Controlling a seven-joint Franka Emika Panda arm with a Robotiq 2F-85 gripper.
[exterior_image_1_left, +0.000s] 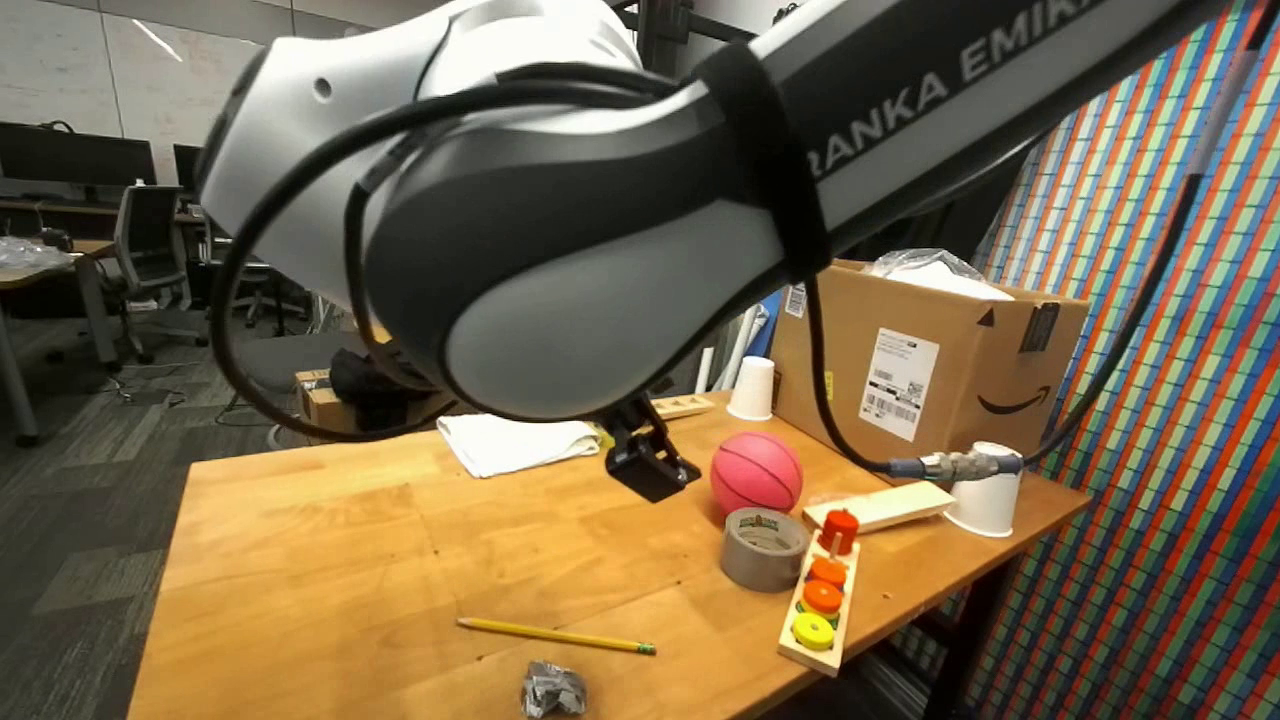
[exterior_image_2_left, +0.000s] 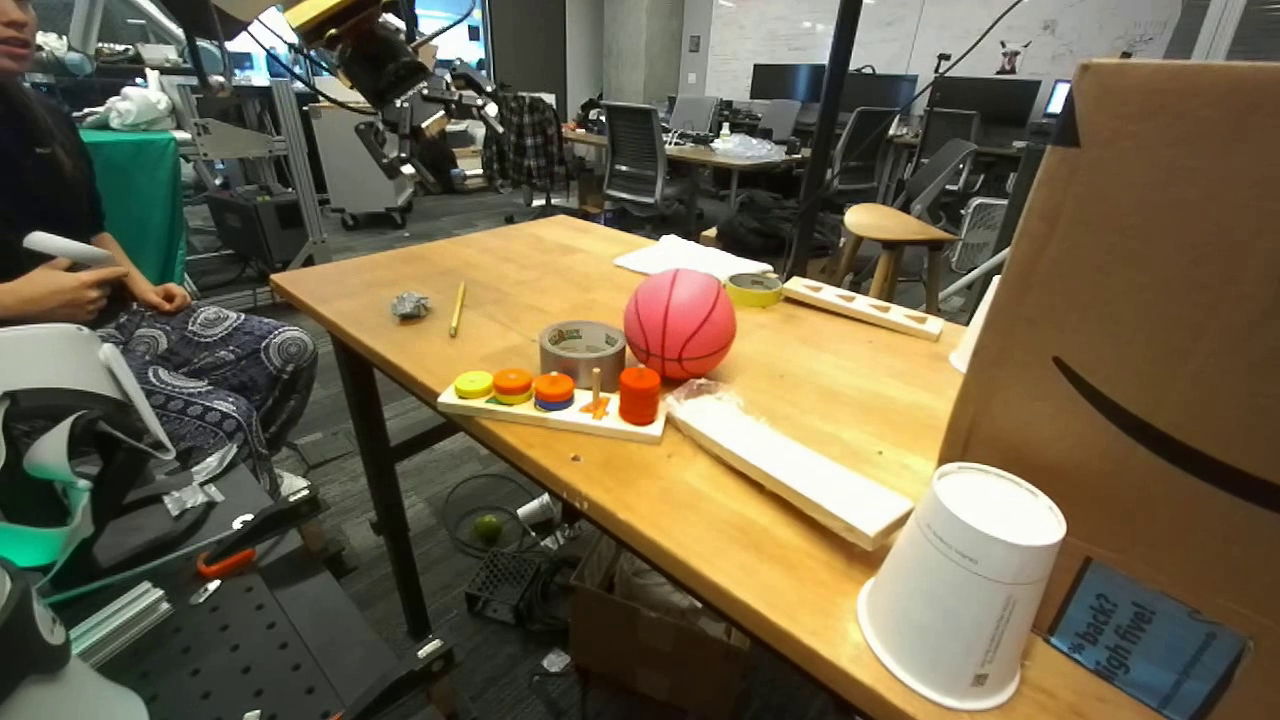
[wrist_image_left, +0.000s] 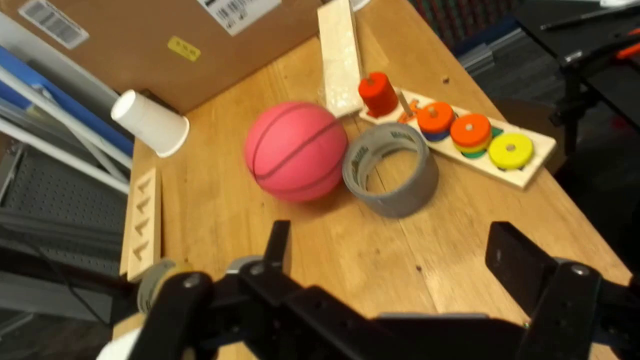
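Your hand (wrist_image_left: 391, 246) hangs above the tabletop (wrist_image_left: 215, 205), fingers (wrist_image_left: 517, 265) spread apart; in the wrist view, a pink basketball (wrist_image_left: 296, 151) sits beside a gray tape roll (wrist_image_left: 405, 202).

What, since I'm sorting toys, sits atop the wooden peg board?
The peg board carries a red stack, a bare peg by an orange shape, orange-over-blue discs, orange-over-yellow discs and a yellow disc. The surface beneath discs and stack is hidden.
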